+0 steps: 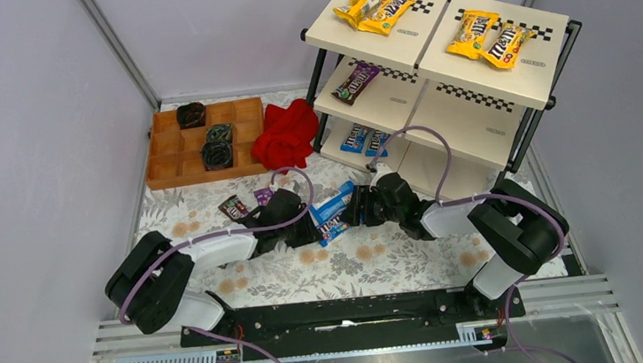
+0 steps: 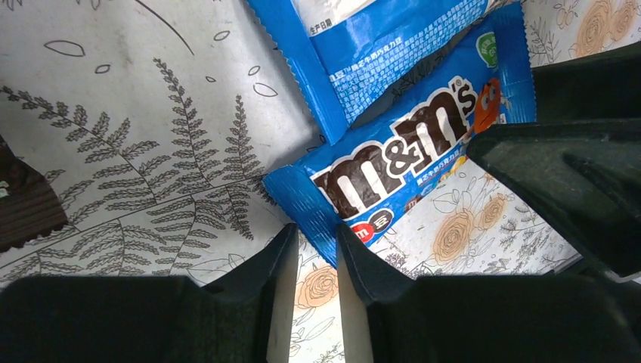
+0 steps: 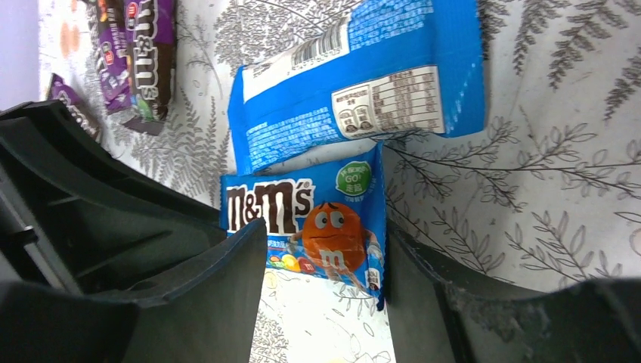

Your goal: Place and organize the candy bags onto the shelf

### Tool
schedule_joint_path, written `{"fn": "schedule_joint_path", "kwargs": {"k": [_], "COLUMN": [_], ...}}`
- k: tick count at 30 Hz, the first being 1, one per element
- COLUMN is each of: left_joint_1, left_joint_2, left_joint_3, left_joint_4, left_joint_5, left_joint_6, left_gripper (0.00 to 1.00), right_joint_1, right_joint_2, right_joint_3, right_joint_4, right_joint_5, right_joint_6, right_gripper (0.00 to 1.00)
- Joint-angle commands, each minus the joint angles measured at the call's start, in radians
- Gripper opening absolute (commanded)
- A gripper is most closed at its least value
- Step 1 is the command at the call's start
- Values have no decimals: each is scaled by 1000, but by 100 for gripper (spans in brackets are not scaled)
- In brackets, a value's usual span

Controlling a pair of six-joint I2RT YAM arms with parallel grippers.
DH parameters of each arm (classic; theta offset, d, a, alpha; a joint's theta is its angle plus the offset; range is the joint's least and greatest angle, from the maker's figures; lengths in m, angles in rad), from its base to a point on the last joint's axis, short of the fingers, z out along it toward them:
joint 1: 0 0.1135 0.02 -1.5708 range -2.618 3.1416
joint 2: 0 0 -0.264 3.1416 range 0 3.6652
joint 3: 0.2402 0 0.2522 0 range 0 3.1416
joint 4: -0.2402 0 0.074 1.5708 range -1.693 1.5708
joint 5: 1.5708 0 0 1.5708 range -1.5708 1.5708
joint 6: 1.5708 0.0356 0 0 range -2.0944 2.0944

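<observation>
Right end effector (image 3: pixel 325 231) spread astride face-up blue bag (image 3: pixel 274 203); pinch it alone, clear of the overlapping blue bag (image 3: pixel 355 91). Left end effector (image 2: pixel 314 246) barely parted, pinching nothing.

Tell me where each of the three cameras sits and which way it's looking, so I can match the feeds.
Top external: above and behind the arm bases, looking down and forward to the shelf; both arms show, left gripper and right gripper close together mid-table.
Left wrist: on the left arm, looking down past its own fingers.
Right wrist: on the right arm, looking down between its own fingers.
Shared: all three show the face-up blue bag and the back-up blue bag.
</observation>
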Motion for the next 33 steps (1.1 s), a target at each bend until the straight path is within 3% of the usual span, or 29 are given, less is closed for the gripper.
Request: {"fn": "schedule_joint_path", "kwargs": {"k": [1, 10, 24, 33], "left_joint_1": [12, 17, 20, 19], "left_joint_2": [31, 31, -6, -189], "left_joint_3": [-7, -20, -23, 79], "left_joint_4": [-1, 8, -6, -188], "left_joint_5": [-28, -27, -50, -128], "left_joint_6": [3, 0, 18, 78], "left_gripper": [28, 25, 27, 56], "right_joint_1": [-5, -6, -5, -5], "right_joint_2": [29, -11, -78, -295], "right_joint_3": [-34, -99, -124, -82], "right_joint_4": [112, 267, 270, -13], "right_joint_5": [-81, -105, -63, -74], "right_joint_6": [61, 175, 134, -67], "right_gripper": [61, 48, 33, 24]}}
